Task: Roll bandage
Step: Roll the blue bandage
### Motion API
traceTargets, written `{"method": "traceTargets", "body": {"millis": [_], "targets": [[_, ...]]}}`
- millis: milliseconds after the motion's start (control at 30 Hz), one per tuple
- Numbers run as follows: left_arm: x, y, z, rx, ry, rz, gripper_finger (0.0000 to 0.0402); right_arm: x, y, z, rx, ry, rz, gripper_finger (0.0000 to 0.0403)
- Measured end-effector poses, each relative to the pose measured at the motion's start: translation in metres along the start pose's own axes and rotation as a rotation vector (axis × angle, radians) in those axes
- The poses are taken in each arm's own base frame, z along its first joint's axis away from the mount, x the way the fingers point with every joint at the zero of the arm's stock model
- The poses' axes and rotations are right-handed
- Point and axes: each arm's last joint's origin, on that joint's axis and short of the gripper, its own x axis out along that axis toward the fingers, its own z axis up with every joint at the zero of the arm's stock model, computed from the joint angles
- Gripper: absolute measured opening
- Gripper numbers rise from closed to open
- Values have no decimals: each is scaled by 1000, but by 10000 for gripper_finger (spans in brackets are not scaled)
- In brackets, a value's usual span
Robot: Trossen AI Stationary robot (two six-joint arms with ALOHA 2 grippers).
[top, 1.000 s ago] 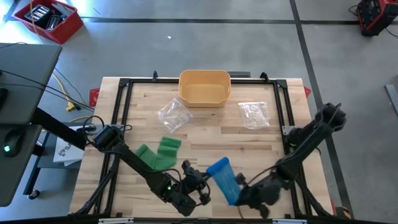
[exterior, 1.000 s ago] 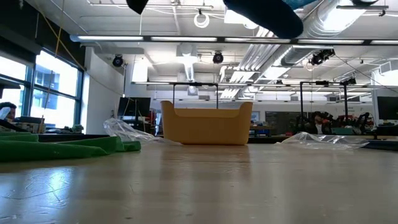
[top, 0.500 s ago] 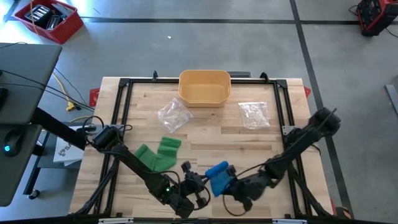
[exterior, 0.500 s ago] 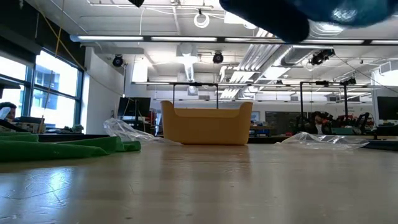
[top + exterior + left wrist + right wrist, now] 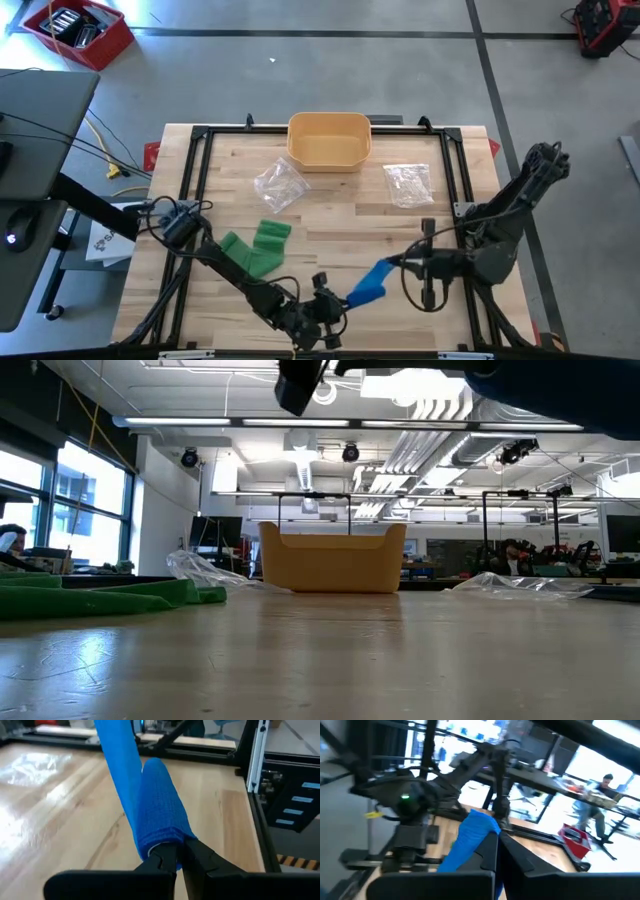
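Blue bandage (image 5: 368,285) now stretched thinner, right pincer (image 5: 392,264) farther right and back than before.

Grey concrete floor (image 5: 400,90) w/ dark tape lines, big windows (image 5: 60,500), ceiling strip lights (image 5: 300,422).

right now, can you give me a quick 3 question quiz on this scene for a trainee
1. True or false: the blue bandage lies flat on the table, untouched.
2. Which end effector grips the rolled end of the bandage? A) left B) right C) neither
3. What sits on the table to the left of the bandage, near the left arm?

Key:
1. False. It is held between the left end effector and the right end effector, both shut on it.
2. A. The left wrist view shows the roll in its fingers; the right holds the loose strip.
3. A green bandage.
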Motion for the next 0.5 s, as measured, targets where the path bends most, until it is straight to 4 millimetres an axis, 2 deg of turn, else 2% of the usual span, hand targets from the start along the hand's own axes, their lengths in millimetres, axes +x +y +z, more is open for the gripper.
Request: {"method": "traceTargets", "body": {"millis": [100, 267, 500], "targets": [[3, 2, 4, 4, -22, 7, 7, 2, 6, -1, 7, -12, 110, 0], [8, 9, 6, -10, -51, 79, 7, 13, 29, -12, 23, 15, 359, 0], [11, 14, 10, -39, -97, 184, 7, 30, 62, -40, 92, 161, 499, 0]]}}
